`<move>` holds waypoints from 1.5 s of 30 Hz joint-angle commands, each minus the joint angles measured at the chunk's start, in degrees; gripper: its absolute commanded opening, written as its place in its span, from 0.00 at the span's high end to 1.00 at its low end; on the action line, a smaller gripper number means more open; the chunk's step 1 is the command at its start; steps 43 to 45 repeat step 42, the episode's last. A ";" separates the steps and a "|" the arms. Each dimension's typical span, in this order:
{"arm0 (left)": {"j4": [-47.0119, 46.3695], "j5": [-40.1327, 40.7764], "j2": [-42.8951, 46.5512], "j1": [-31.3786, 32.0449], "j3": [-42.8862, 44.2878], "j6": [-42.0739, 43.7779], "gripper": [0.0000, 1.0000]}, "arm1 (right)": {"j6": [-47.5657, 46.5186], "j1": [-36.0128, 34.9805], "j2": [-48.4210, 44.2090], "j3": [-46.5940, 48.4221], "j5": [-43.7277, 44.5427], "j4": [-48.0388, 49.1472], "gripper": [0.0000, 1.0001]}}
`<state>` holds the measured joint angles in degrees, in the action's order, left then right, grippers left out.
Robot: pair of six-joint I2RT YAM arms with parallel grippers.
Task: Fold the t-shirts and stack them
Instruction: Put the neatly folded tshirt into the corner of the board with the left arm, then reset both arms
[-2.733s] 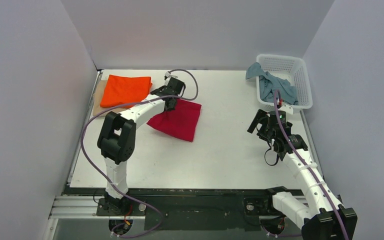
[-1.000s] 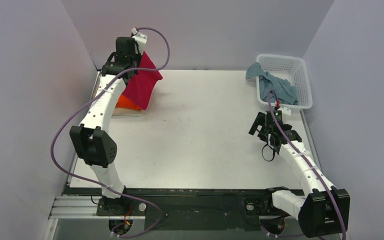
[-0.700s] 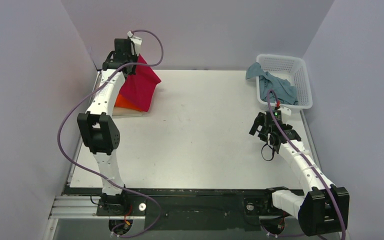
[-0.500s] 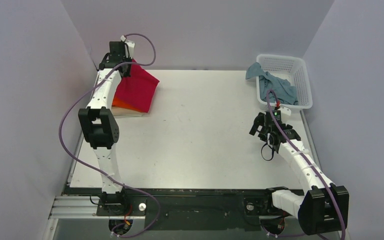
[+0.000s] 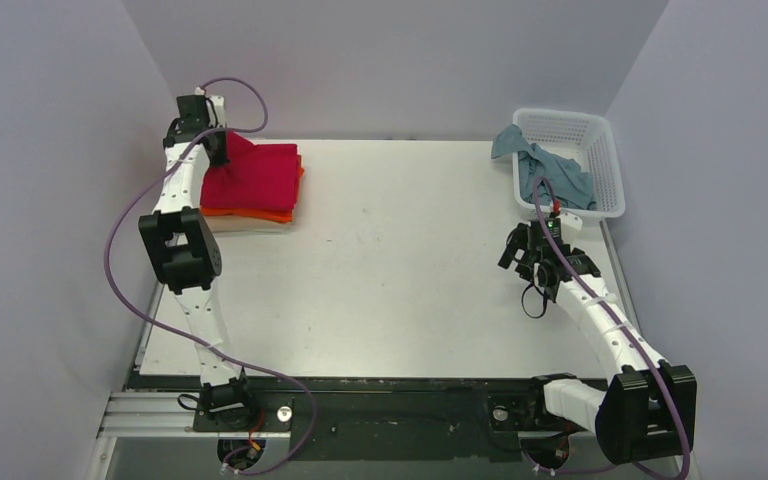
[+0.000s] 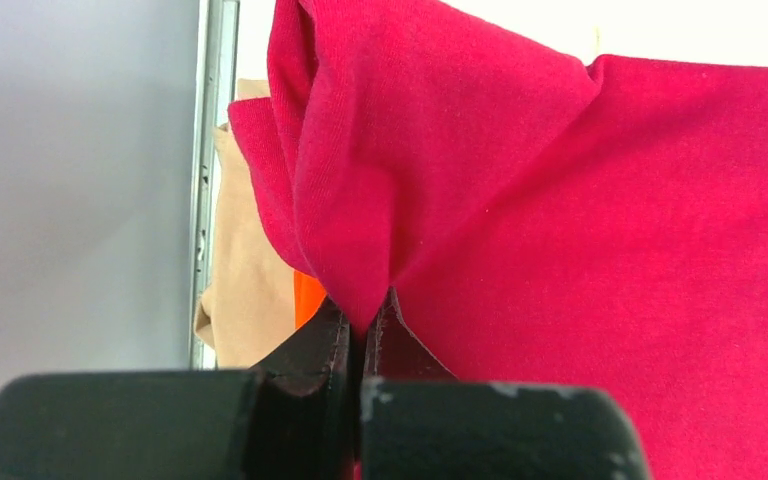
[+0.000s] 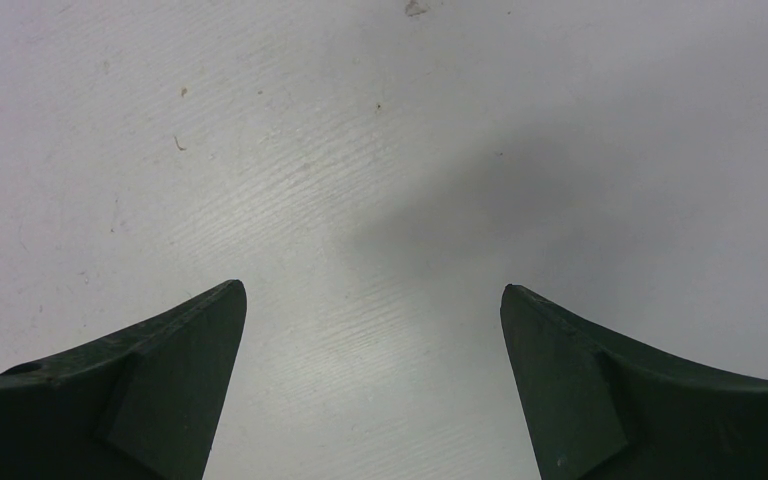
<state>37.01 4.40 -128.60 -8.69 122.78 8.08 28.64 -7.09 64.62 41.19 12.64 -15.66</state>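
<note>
The crimson red t-shirt (image 5: 255,176) lies folded on top of the orange t-shirt (image 5: 260,214), which lies on the beige t-shirt (image 5: 250,226), at the table's far left. My left gripper (image 5: 218,150) is shut on a bunched corner of the red shirt (image 6: 520,200) at the stack's far left; orange cloth (image 6: 307,297) and beige cloth (image 6: 245,270) show below it. The grey-blue t-shirt (image 5: 550,172) hangs crumpled in and over the basket. My right gripper (image 5: 526,256) is open and empty above bare table (image 7: 373,295).
A white lattice basket (image 5: 600,170) stands at the far right corner. Grey walls close in the left, back and right sides. A metal rail (image 6: 210,150) runs along the table's left edge beside the stack.
My left gripper has carried the red shirt from the middle of the table up and left, and now holds it draped over the orange shirt. My right arm has barely moved.
</note>
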 commanded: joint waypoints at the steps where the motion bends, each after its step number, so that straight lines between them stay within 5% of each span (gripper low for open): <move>1: -2.19 -4.12 -1.49 -2.00 2.46 -1.92 1.00 | 0.88 0.33 0.83 2.72 0.85 -1.94 0.07; 2: -2.16 -4.96 -1.79 -2.40 2.50 -2.05 1.00 | 0.97 0.33 1.00 2.97 0.70 -2.03 0.07; 3: -2.15 -5.29 -1.99 -2.57 2.71 -2.40 0.86 | 1.02 0.35 1.15 3.08 0.56 -2.06 0.07; 4: -1.84 -5.07 -2.53 -2.70 3.07 -3.25 0.55 | 1.10 0.34 1.31 3.32 0.50 -2.06 0.07; 6: -0.87 -2.36 -3.15 -2.88 4.90 -4.76 0.23 | 1.17 0.33 1.56 3.74 0.51 -2.42 0.07; 8: -0.07 1.58 -3.08 -3.07 7.15 -6.99 0.18 | 1.34 0.35 1.27 4.20 0.66 -2.96 0.07; 12: 2.92 16.02 -0.14 -3.01 11.92 -14.38 0.16 | 1.85 0.33 -0.93 4.69 1.84 -4.00 0.06; 18: 9.99 16.05 11.35 -2.81 12.21 -22.87 0.14 | 3.22 0.32 -7.19 4.54 2.37 -6.18 0.04; 21: 9.75 11.10 20.01 -1.83 1.69 -26.06 0.13 | 4.08 0.32 -10.76 3.83 2.03 -7.57 0.01; 24: 2.52 4.84 35.22 0.93 -19.48 -30.24 0.12 | 5.02 0.32 -15.08 2.98 0.60 -9.23 0.00; 29: -18.04 -0.15 61.22 10.93 -51.72 -43.16 0.11 | 5.40 0.29 -20.72 0.67 -2.25 -10.76 0.00; 34: -24.38 -1.26 76.97 23.28 -78.90 -55.40 0.11 | 3.96 0.25 -24.80 -1.50 -4.31 -11.65 0.00; 38: -17.40 3.49 83.50 31.03 -84.94 -56.35 0.11 | 4.41 0.24 -27.45 -4.94 -4.57 -11.96 0.00; 45: -7.53 9.67 87.93 32.49 -87.09 -56.63 0.11 | 4.60 0.26 -30.77 -7.68 -4.69 -11.12 0.00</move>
